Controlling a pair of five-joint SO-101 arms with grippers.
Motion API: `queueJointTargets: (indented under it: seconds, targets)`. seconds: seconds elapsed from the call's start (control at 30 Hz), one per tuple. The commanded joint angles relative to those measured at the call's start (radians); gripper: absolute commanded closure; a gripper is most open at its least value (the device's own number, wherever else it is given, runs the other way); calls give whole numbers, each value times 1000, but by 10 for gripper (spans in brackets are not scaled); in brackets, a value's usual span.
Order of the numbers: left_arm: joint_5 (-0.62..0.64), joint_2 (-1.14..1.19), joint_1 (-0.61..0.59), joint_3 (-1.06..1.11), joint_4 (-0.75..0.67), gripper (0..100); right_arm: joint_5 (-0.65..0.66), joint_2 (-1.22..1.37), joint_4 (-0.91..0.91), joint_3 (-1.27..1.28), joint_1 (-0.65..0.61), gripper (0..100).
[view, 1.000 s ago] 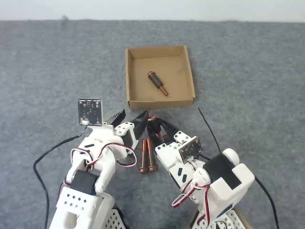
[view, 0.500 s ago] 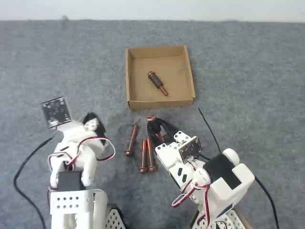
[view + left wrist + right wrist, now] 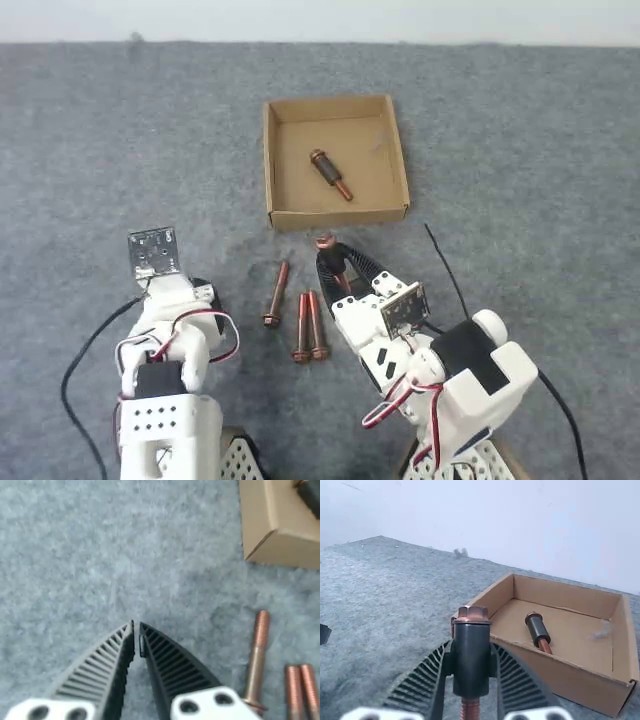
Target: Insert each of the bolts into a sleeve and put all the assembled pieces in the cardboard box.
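Note:
My right gripper (image 3: 470, 647) is shut on a black sleeve (image 3: 471, 655) held upright, with a copper bolt's head (image 3: 472, 614) sticking out of its top. In the high view this piece (image 3: 326, 252) hangs just in front of the cardboard box (image 3: 288, 216). One assembled piece (image 3: 330, 174) lies inside the box, also seen as a bolt in a sleeve (image 3: 538, 630). Three loose copper bolts lie on the carpet: one (image 3: 275, 293) apart to the left, and two (image 3: 309, 326) side by side. My left gripper (image 3: 136, 626) is shut and holds nothing, low over the carpet beside the single bolt (image 3: 256, 655).
Grey carpet covers the table. The box's near corner (image 3: 260, 550) stands ahead of the left gripper. A black cable (image 3: 445, 275) trails to the right of the right arm. The left arm (image 3: 165, 330) sits at the near left.
The left arm has drawn back from beside the right gripper to the near left, uncovering the third bolt on the carpet. The right gripper with its piece has edged slightly towards the box.

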Motion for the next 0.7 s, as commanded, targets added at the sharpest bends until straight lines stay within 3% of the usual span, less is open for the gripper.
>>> queueJointTargets:
  seconds: [0.0, 0.3, 0.5, 0.67]
  targets:
    - [-11, -15, -8, -8, -14, 988, -8, -18, -8, 25, 19, 993]
    - [-35, -15, -8, -10, -11, 988, -8, -154, 21, 51, 90, 993]
    - [-209, -15, -8, -51, 110, 988, -8, -354, 292, 29, 174, 993]
    - [-221, -15, -8, -51, 120, 988, -8, -550, 584, -8, 177, 993]
